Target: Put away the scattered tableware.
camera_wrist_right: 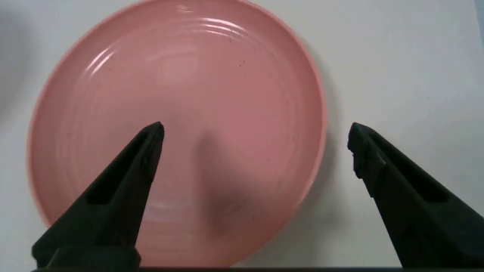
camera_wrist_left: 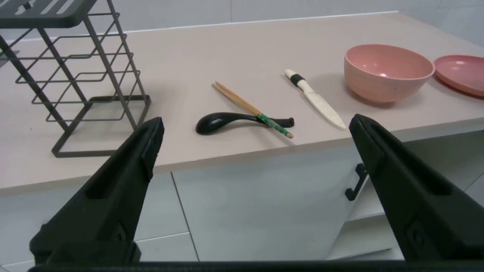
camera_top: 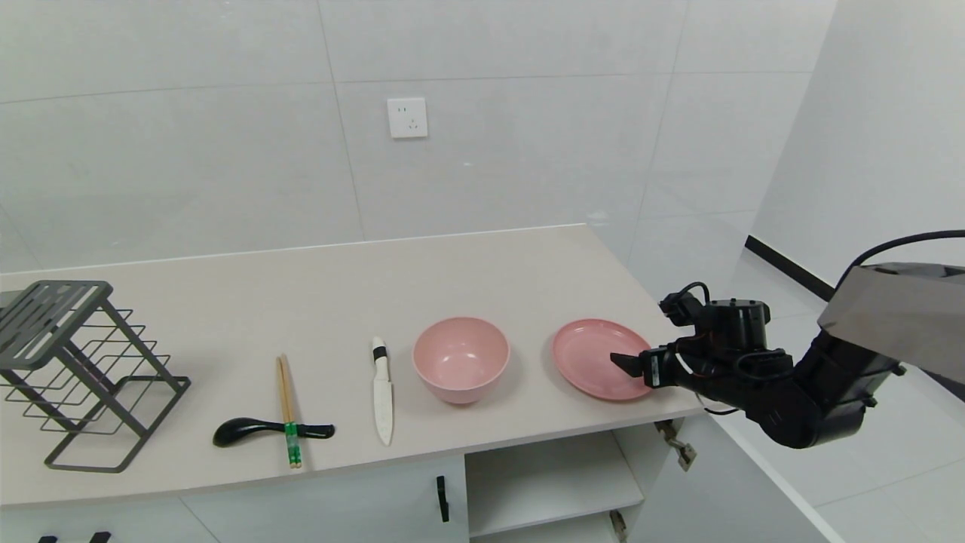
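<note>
**Hovering over the pink plate, right claw spread wide**

Nearest, below the counter edge: an open cupboard bay (camera_top: 550, 483) with a pale shelf, and a black handle (camera_top: 442, 498) on the shut door to its left.

Left gripper (camera_wrist_left: 255, 121) sits off the near edge of the counter (camera_top: 339, 302), well above counter height and facing across it. Both fingers are splayed far apart with nothing between them.

Near row on the counter, left to right:
- Black spoon (camera_top: 252, 431), bowl end to the left, handle pointing right.
- Chopsticks (camera_top: 287, 411), a wooden pair side by side running near to far. They lie across the spoon's handle, with a green band at the near end.
- Knife (camera_top: 383, 392), pale blade pointing near, white handle with a dark band at the far end. It lies apart from the chopsticks, just left of the bowl.

A little farther back:
- Pink bowl (camera_top: 461, 358), upright, between knife and plate and touching neither.
- Pink plate (camera_top: 592, 354), flat, near the counter's right end.
- Right gripper (camera_top: 629, 366) is over the plate's near right rim. In the right wrist view its fingers stand wide, released, straddling the plate's rim and clasping nothing.

Far left: a grey wire rack (camera_top: 75, 362), upright, well apart from the tableware.

Farthest: a white socket (camera_top: 407, 117) on the tiled wall.
</note>
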